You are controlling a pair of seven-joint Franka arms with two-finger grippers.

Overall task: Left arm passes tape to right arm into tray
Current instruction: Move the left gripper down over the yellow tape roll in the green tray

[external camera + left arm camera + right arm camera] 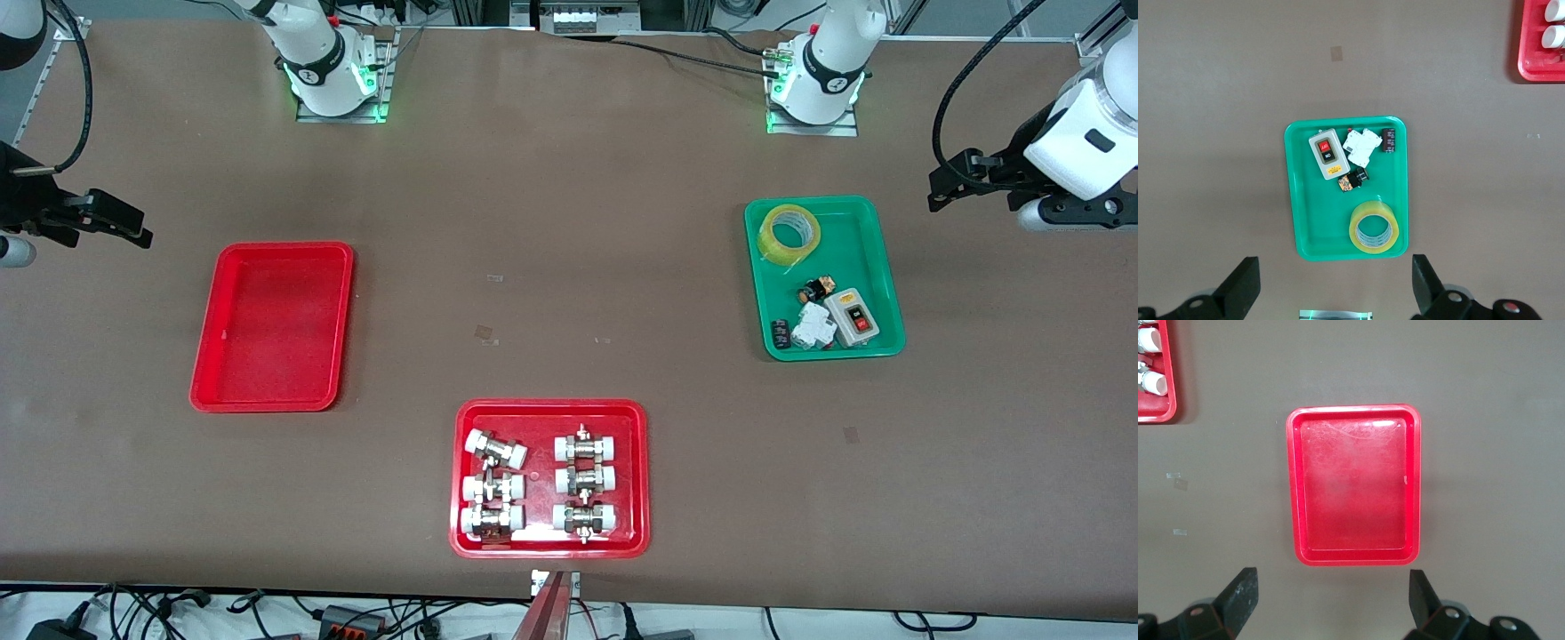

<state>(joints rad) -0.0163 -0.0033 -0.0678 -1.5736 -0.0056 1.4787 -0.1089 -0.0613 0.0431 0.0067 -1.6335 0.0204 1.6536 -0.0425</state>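
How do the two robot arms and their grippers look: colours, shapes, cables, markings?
Both arms have glossy white rounded shells with black joint bands and sit on metal base plates lit green. The left gripper and the right gripper are matte black, each with two wedge-shaped jaws. A black cable loops along each forearm. A small red mark shows beside the left gripper's body in its wrist view.

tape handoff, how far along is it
Nothing looks done yet. The yellowish translucent tape roll lies in the green plastic tray beside small electrical parts. The left hand hangs open above that tray; the right hand hangs open above the bare plain red plastic tray. Pickup, handoff and placing all remain.
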